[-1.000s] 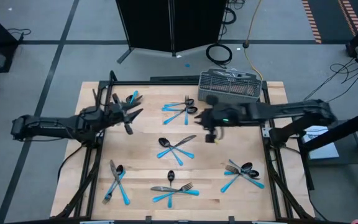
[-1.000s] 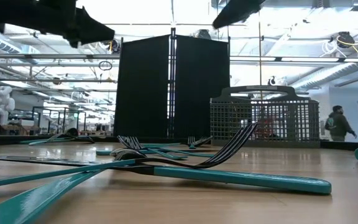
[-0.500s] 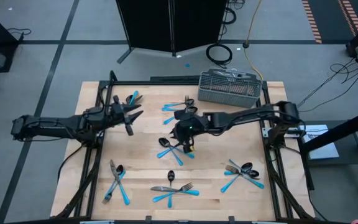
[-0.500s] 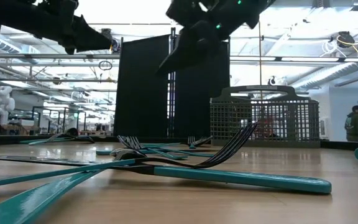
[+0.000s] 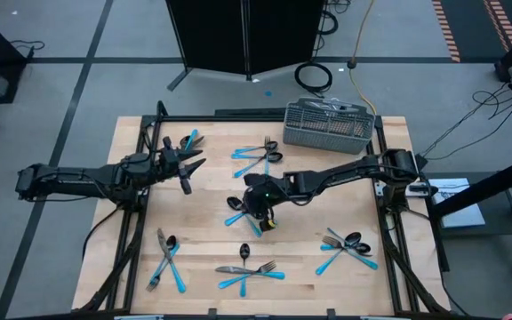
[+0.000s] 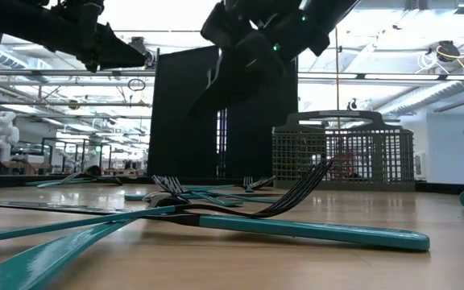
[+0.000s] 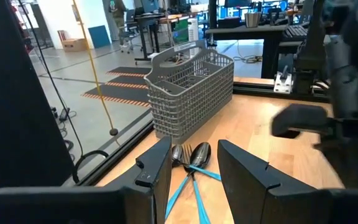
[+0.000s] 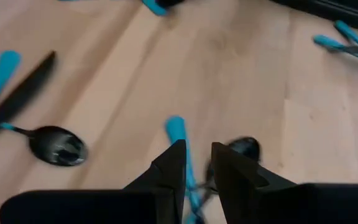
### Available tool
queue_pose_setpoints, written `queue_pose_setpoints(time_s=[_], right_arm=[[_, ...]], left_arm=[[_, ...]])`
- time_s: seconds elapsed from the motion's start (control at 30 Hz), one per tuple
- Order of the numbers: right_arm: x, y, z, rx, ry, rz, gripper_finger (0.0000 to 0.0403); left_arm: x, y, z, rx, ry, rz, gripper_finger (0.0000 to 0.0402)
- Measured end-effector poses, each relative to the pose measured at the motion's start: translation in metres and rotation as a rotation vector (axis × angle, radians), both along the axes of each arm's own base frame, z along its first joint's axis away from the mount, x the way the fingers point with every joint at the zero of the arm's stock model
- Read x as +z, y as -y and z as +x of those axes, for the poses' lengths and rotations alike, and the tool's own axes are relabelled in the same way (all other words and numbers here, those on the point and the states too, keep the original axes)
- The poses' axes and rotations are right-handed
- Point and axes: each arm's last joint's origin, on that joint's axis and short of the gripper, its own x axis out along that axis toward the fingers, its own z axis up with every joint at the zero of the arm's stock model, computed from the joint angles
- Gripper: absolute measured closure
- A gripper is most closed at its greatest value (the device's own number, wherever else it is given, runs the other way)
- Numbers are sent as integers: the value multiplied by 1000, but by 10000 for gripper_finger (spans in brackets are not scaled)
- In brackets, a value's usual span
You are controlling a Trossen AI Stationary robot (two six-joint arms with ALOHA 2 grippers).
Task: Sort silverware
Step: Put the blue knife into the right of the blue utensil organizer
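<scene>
From above, the silverware is scattered in little crossed clusters over the pale wood-grain table (image 5: 203, 200), dark heads, glossy light-blue handles; the middle cluster (image 5: 245, 213) sits right under the right gripper (image 5: 261, 216), while the left gripper (image 5: 188, 169) hangs near the far-left pair (image 5: 188, 140). Grey wire-mesh basket (image 5: 328, 125) is at the far edge. Low view: a fork (image 6: 296, 221) with curved dark tines lies closest, with the boxy basket behind. Left wrist view: chunky matte black fingers (image 7: 157, 177) parted with nothing between them, spoons and a fork (image 7: 191, 163) beyond, basket past those. Right wrist view: fingers (image 8: 173, 171) only a narrow gap apart, gripping nothing, just above a blue handle (image 8: 182, 149) and a rounded spoon bowl (image 8: 244, 148)
</scene>
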Motion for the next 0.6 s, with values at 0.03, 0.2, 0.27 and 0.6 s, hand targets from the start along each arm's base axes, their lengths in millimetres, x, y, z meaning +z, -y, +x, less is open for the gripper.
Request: queue_pose_setpoints(time_s=[0.03,0.2,0.27,0.6], right_arm=[[1,-4,0,8,12,3,330],[2,-26,-1,47,16,20,330],[2,-34,-2,42,10,46,330],[1,-60,-7,-36,-43,217,330]], left_arm=[[0,0,0,0,1,0,274],[0,0,0,-1,-1,7,274],[0,0,0,-1,0,8,274],[5,2,1,-67,50,19,274]])
